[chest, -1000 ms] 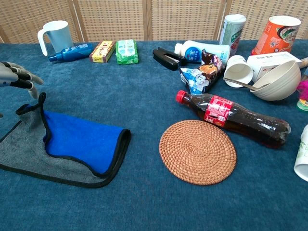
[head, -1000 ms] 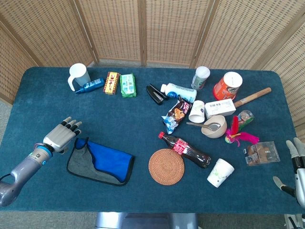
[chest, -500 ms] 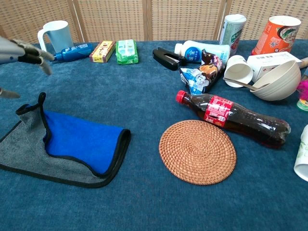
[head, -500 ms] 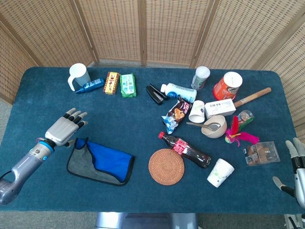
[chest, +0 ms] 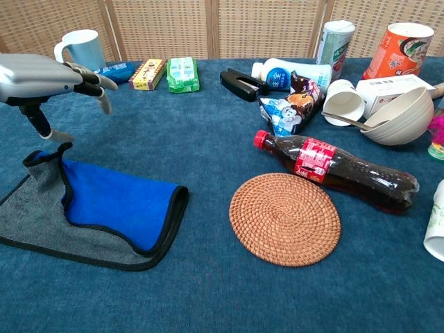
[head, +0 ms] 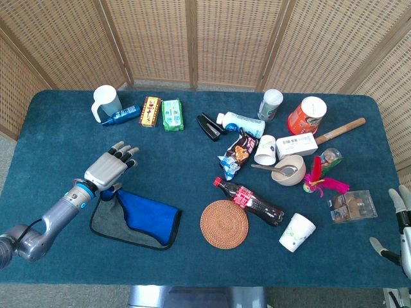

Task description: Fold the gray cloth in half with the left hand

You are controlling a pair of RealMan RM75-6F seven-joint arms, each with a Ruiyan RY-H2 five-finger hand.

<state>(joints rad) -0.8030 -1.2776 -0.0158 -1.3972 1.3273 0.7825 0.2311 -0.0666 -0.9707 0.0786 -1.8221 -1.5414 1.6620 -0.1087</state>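
Along the left edge of the blue-covered table [head: 58, 135] the surface lies bare from the white mug [head: 106, 101] at the back down to the near-left corner, and a wide bare strip runs between the gray cloth [head: 135, 220] and the clutter to the right.

The left hand [head: 110, 169] hovers over the cloth's back-left corner with its fingers [chest: 89, 78] spread and extended, holding nothing; the thumb points down toward the raised cloth corner, and whether it touches is unclear.

The cloth sits in the near-left part of the table, clear of the front edge. It is gray with dark piping, and a blue face is turned up over much of it, folded across unevenly so a gray band shows along the near side. Its back-left corner stands up in a small peak.

Right of it, just apart, lies the round woven coaster [head: 223, 223], then the cola bottle [head: 249, 201] on its side.

The right hand [head: 401, 230] shows at the right edge, off the table, fingers apart and empty.

Compared with a second ago, the left hand has moved rightward and back, from beside the cloth to above its corner; the cloth's raised corner is bent down a little.
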